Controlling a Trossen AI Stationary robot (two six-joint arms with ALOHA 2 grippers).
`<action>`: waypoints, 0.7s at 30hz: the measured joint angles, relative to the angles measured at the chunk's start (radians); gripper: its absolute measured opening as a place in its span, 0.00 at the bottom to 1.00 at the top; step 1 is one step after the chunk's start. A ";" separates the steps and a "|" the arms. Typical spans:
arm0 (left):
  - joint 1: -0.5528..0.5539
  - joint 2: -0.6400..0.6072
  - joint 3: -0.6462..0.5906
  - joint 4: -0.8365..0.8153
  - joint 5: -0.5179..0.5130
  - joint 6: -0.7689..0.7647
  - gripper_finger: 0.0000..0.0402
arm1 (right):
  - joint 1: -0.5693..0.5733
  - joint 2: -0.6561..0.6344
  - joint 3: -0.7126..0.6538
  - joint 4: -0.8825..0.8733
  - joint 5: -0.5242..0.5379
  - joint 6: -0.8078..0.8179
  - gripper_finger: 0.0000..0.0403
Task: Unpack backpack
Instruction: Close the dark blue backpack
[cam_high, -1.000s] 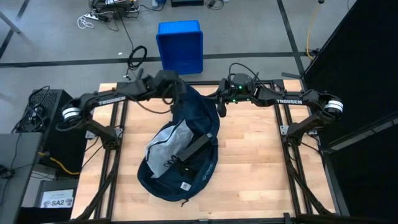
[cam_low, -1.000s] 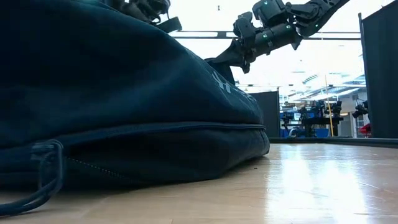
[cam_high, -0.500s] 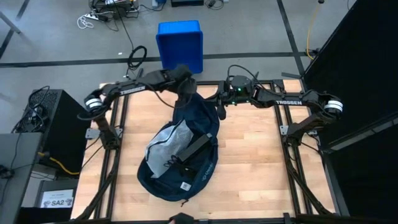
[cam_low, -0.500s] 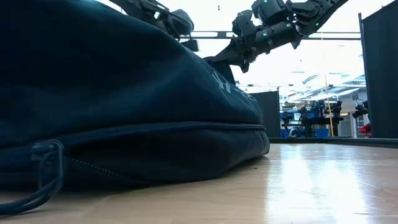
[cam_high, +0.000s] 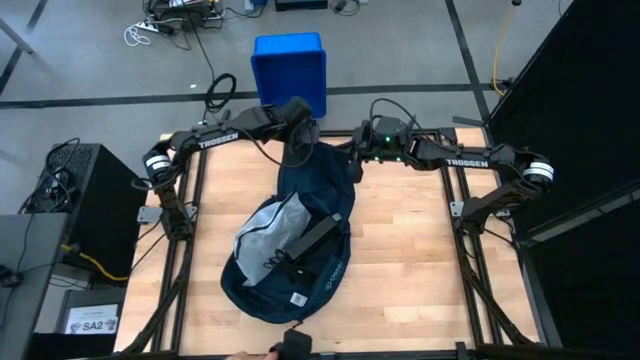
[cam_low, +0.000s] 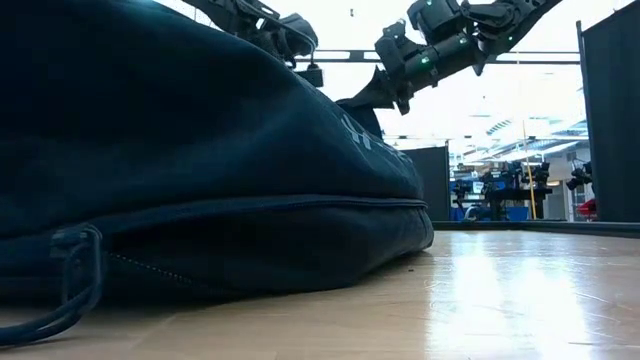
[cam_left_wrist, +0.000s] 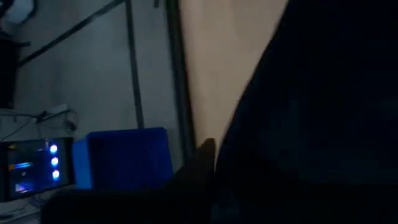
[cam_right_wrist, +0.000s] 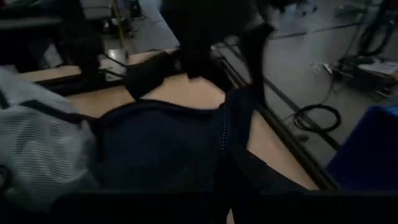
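Backpack (cam_high: 290, 240), dark navy and soft, lies on the wooden table (cam_high: 420, 260) a little left of the middle, its rounded bottom toward the near edge and its top stretched up toward the far edge. Nearest on it is a small white label (cam_high: 297, 298). Its main opening gapes upward, showing a pale grey mesh lining (cam_high: 268, 232) and a dark flat object (cam_high: 313, 237) lying slantwise across the opening. From table height the bag fills the near left of the scene as a broad dark mound, a zip seam running along its side and a cord loop (cam_low: 62, 285) hanging at its near end.

At the far end, both arms meet over the top of the bag. The left gripper (cam_high: 300, 128) reaches in from the left and sits right at the bag's upper edge, dark fabric filling most of what its wrist camera sees; I cannot tell whether its fingers have closed on the cloth. The right gripper (cam_high: 352, 150) comes in from the right, fingers pinched together on the bag's top fabric, which rises to it.

Beyond the table, a bright blue bin (cam_high: 290, 72) stands on the grey floor.
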 joint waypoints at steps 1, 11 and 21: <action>0.006 0.000 0.011 0.002 -0.001 0.000 0.03 | -0.007 0.000 0.005 0.002 0.003 -0.005 0.00; 0.037 0.000 0.232 -0.062 -0.067 -0.007 0.00 | -0.099 -0.001 0.216 -0.094 0.059 -0.080 0.00; -0.003 -0.001 0.529 -0.296 -0.122 -0.087 0.00 | -0.130 -0.002 0.523 -0.371 0.077 -0.125 0.00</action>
